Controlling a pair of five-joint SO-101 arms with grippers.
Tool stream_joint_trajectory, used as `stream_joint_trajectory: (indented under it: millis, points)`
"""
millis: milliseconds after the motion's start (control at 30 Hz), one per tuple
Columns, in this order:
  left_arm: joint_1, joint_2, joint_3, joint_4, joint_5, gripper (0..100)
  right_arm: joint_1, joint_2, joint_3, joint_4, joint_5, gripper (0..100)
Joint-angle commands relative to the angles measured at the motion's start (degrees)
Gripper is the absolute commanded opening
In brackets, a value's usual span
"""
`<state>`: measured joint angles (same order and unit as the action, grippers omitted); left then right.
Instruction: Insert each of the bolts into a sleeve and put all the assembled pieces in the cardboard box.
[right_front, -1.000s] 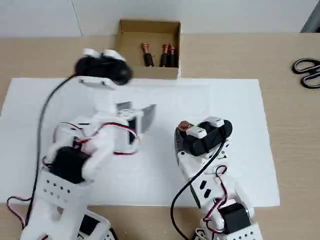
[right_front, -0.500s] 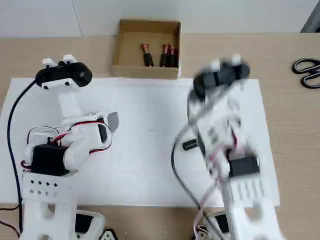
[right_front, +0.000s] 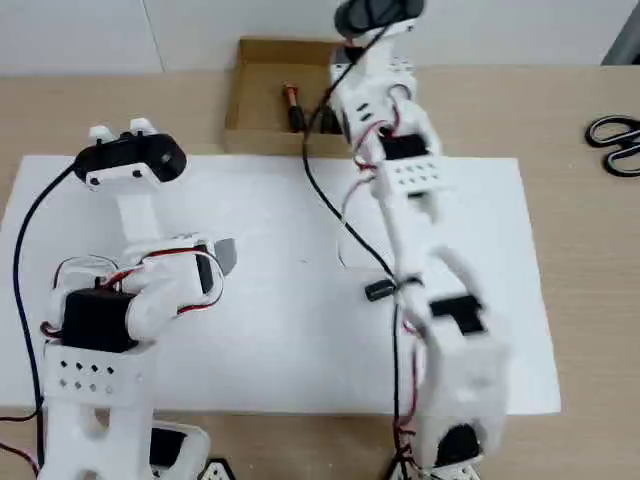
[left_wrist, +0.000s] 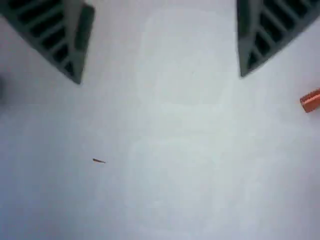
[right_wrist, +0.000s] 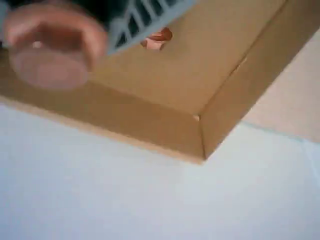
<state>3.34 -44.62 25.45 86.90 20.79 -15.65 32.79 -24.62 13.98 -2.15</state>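
Note:
The cardboard box (right_front: 262, 98) stands at the far edge of the table, with an assembled bolt and sleeve (right_front: 292, 107) lying inside. My right arm stretches out over the box, and its gripper (right_front: 340, 104) hangs above the box's right half. In the right wrist view that gripper is shut on a bolt with a copper head (right_wrist: 48, 56), just above the box's inner wall (right_wrist: 150, 82). Another copper bolt head (right_wrist: 157, 39) lies on the box floor. My left gripper (left_wrist: 160, 75) is open over bare white paper (right_front: 280, 300) at the left.
Scissors (right_front: 615, 145) lie at the far right of the wooden table. A black cable runs from the right arm across the paper, with a loose black sleeve beside it. An orange tip (left_wrist: 311, 100) pokes in at the left wrist view's edge.
My right arm has swung from the front of the paper out to the box, carrying the bolt. The left arm pulled back to the left a second ago and has since kept still.

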Motion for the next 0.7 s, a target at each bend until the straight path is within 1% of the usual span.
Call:
stream_joint_trajectory:
  millis: [0,133,233,300,400,467,667]
  points:
    - [-0.2,-1.2,-0.2,-0.2,-0.6,19,-1.6,12.0,-19.5,-1.6,0.4,0.4]
    - [-0.2,-1.2,1.6,-0.3,-0.6,19,-2.8,23.2,-31.2,-1.3,0.4,0.7]
    - [-0.2,-1.2,1.9,-0.3,-0.6,19,-3.4,28.4,-37.8,3.4,0.5,1.3]
    - [-0.2,-1.2,1.9,-0.3,-0.6,19,-3.5,31.3,-41.5,6.5,0.5,5.8]
    - [0.0,-1.2,1.9,-0.3,-0.6,19,-3.5,34.2,-46.3,11.0,0.4,17.0]
    - [0.1,-1.2,1.9,-0.3,-0.6,19,-3.5,35.4,-49.1,13.9,0.4,21.7]
    - [0.1,-1.2,1.6,-0.3,-0.6,19,-3.3,35.8,-57.4,19.3,0.4,22.3]
